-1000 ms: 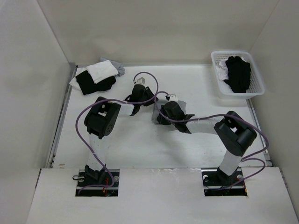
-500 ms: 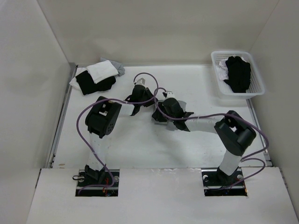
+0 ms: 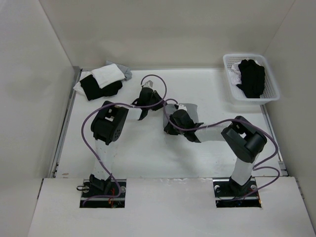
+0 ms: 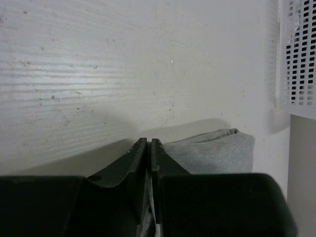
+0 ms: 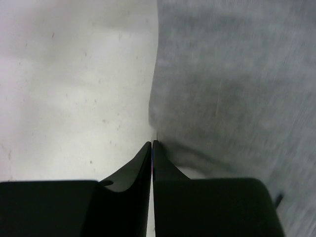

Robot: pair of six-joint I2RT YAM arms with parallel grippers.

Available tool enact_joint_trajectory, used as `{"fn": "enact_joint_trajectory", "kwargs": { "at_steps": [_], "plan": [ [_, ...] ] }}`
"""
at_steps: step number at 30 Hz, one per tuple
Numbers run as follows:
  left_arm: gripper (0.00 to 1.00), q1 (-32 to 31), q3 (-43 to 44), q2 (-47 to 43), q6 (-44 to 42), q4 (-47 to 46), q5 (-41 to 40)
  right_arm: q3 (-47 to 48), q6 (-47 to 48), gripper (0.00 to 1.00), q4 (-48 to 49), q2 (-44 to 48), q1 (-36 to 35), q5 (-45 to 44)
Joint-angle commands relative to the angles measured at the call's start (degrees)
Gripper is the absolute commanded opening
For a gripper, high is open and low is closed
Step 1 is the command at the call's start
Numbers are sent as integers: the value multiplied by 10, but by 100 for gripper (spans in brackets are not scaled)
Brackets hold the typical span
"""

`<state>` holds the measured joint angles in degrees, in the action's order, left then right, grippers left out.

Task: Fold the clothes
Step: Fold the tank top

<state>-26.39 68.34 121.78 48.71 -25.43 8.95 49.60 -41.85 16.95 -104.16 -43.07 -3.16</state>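
Observation:
The grey clothes [image 3: 194, 113] lie mid-table, mostly hidden under both arms in the top view. My left gripper [image 3: 148, 106] is low on the table at their left side. In the left wrist view its jaws [image 4: 148, 140] are shut, a strip of grey fabric is pinched between them, and a folded grey edge of the clothes [image 4: 212, 148] lies just to the right. My right gripper [image 3: 173, 126] is also down on the clothes. In the right wrist view it [image 5: 152, 143] is shut at the left edge of the grey clothes [image 5: 232, 74], where the fabric creases toward the tips.
A pile of black and white folded pieces [image 3: 101, 81] sits at the back left. A white basket [image 3: 228, 74] holding a black garment [image 3: 252, 76] stands at the back right, and the basket [image 4: 296, 59] also shows in the left wrist view. White walls enclose the table.
Both grippers have closed from partly open. The right gripper shifted slightly toward the near edge, and the left gripper stayed in place.

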Motion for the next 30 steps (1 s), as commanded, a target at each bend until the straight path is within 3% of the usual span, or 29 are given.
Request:
{"fn": "enact_joint_trajectory", "kwargs": {
  "at_steps": [1,6,12,16,19,22,25,27,30],
  "plan": [
    [6,14,33,0,7,-19,2,-27,-11,7,-8,35,-24,-4],
    [10,26,31,-6,9,-16,-2,-34,-18,20,-1,65,-28,-1],
    [42,40,-47,-72,22,-47,-23,-22,2,29,-9,162,-25,20],
    [49,58,-130,-137,24,-59,-63,-47,25,32,-26,287,6,12],
    [48,60,-213,-202,24,-87,-84,-91,38,29,-33,391,47,-14],
    [48,43,-281,-269,13,-90,-105,-149,33,12,-36,481,107,-53],
    [48,20,-340,-340,-14,-69,-119,-203,17,8,-34,539,170,-66],
    [50,11,-363,-380,-26,-31,-115,-237,9,14,-25,561,209,-67],
    [52,7,-383,-440,-39,54,-111,-288,4,34,13,570,253,-71]
  ]
}}
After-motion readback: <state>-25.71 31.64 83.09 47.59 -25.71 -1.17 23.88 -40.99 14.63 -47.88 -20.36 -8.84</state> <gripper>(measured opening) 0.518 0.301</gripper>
